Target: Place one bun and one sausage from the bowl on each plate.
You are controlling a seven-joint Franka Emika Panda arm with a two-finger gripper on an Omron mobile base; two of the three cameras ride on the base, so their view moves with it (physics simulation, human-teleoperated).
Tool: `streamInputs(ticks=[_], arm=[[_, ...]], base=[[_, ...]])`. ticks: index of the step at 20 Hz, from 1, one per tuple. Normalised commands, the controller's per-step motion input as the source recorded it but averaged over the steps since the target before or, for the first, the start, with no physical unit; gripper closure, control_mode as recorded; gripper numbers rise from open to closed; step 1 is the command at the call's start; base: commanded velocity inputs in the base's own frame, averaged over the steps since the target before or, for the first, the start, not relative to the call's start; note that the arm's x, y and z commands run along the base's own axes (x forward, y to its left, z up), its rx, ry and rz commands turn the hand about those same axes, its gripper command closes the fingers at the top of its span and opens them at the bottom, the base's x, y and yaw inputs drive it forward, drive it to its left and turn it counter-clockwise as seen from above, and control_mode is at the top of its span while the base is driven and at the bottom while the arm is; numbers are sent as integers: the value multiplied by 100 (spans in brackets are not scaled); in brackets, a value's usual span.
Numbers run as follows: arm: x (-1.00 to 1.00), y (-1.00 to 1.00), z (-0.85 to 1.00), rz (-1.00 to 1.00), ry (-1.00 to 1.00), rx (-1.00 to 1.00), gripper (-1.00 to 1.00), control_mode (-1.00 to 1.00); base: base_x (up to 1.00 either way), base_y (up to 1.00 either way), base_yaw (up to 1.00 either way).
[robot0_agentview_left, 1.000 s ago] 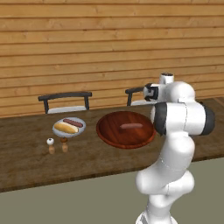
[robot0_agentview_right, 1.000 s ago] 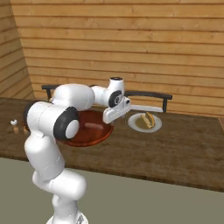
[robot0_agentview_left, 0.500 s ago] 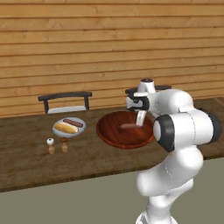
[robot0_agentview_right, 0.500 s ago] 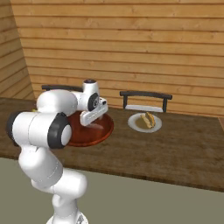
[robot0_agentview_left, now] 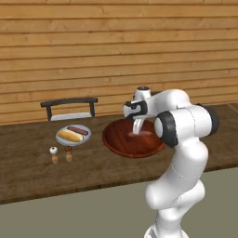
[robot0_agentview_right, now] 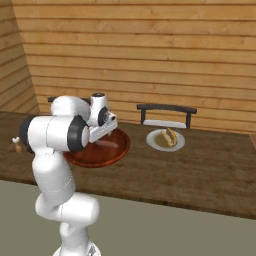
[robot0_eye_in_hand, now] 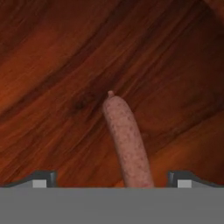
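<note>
The dark reddish-brown wooden bowl (robot0_agentview_left: 116, 142) (robot0_agentview_right: 112, 154) sits mid-counter. My gripper (robot0_agentview_left: 137, 132) (robot0_agentview_right: 102, 141) hangs above it, open. In the hand view a pinkish sausage (robot0_eye_in_hand: 127, 140) lies on the bowl's floor (robot0_eye_in_hand: 52, 65) between my spread fingertips (robot0_eye_in_hand: 43, 177), untouched. A grey plate (robot0_agentview_left: 86, 137) on the left carries a bun (robot0_agentview_left: 69, 136) and a sausage (robot0_agentview_left: 77, 130). Another plate (robot0_agentview_right: 152, 142) on the right holds a bun (robot0_agentview_right: 170, 136); what else lies on it is unclear.
Two small shakers (robot0_agentview_left: 54, 155) stand in front of the left plate. Dark chair backs (robot0_agentview_left: 69, 108) (robot0_agentview_right: 166, 116) rise behind the counter against the wooden plank wall. The counter's front edge runs just before my base.
My arm has swung from beside the right-hand plate leftward over the bowl and dropped a little towards it. The plates and bowl have stayed put.
</note>
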Motion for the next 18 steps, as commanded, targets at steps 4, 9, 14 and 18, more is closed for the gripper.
streamInputs(ticks=[4, 9, 14, 18], arm=[[3, 7, -39, 0, 4, -8, -100, -100], [0, 0, -39, 1, -9, 0, -100, -100], [10, 0, -7, 0, -13, 0, -100, -100], [-15, 0, -20, 0, -7, 0, -100, -100]], base=[[0, 0, 0], [0, 0, 0], [0, 0, 0], [0, 0, 0]])
